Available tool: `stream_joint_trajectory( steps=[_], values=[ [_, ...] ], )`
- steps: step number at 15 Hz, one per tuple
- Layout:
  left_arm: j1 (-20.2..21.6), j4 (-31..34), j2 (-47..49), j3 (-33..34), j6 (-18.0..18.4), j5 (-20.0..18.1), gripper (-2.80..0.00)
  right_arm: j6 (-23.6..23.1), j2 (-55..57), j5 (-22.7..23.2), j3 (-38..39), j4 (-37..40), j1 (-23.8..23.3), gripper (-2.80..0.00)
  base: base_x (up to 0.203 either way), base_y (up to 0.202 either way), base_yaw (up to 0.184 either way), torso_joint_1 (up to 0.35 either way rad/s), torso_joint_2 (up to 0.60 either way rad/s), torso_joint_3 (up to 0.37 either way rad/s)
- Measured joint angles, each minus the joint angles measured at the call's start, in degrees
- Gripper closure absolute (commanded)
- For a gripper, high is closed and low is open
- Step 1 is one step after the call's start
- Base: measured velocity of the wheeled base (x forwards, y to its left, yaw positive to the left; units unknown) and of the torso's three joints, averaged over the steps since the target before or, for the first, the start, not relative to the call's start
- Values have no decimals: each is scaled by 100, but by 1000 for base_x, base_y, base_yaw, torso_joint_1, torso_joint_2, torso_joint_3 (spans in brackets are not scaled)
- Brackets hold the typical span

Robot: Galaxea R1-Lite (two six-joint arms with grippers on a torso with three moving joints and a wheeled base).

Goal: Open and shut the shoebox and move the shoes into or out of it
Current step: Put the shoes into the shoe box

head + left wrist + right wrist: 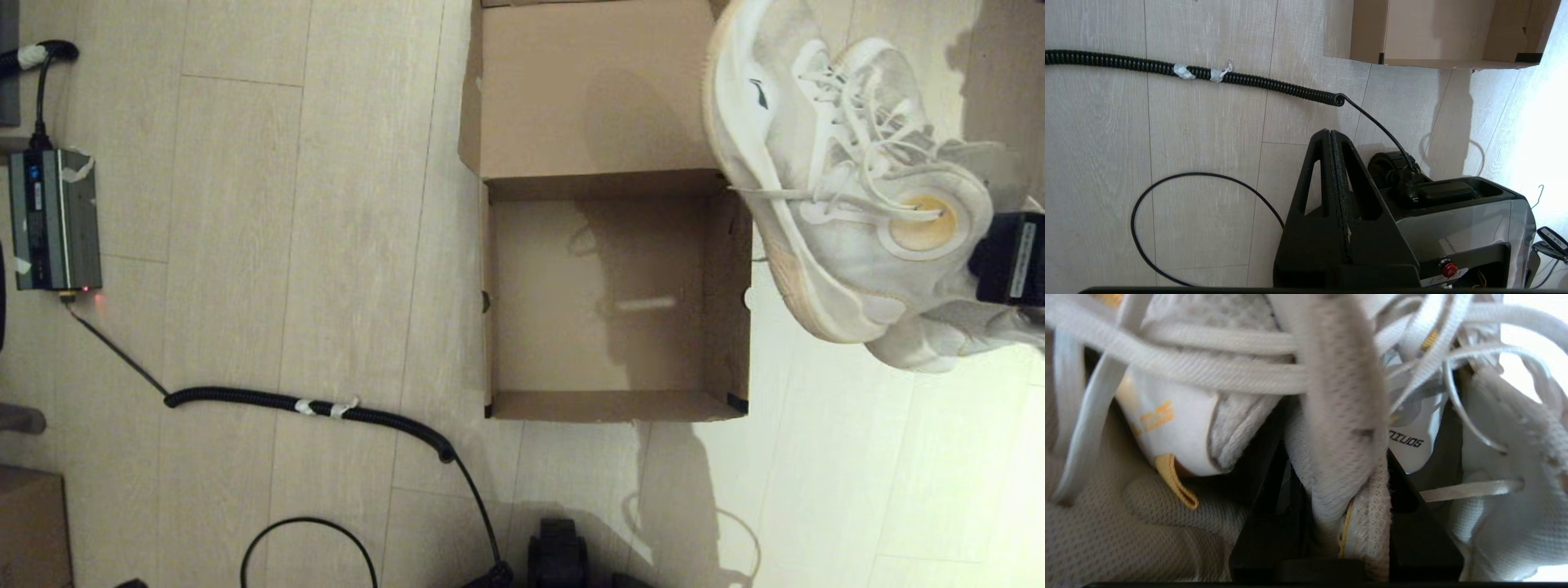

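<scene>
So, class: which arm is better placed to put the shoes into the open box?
The right. Its claw is clamped on the shoes, held beside the empty box. The left claw is shut, parked low.

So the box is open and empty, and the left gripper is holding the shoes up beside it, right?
Not quite: the right gripper holds the shoes, as the head and right wrist views show. The left gripper is shut on nothing, low by the base. The box is indeed open and empty.
</scene>
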Motion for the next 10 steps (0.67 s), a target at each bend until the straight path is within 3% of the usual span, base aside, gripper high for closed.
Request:
stream_joint_trajectory(
  steps=[2,4,10],
  values=[
    [0,0,-2,11,0,-2,0,1,51,-621,14,-98,887,0,0,0,0,0,0,0],
    [1,0,-2,-69,0,-6,0,32,115,-1020,160,-145,1369,0,0,0,0,0,0,0],
    [0,0,63,-151,-2,-11,0,30,583,-1050,459,-345,2198,0,0,0,0,0,0,0]
  ],
)
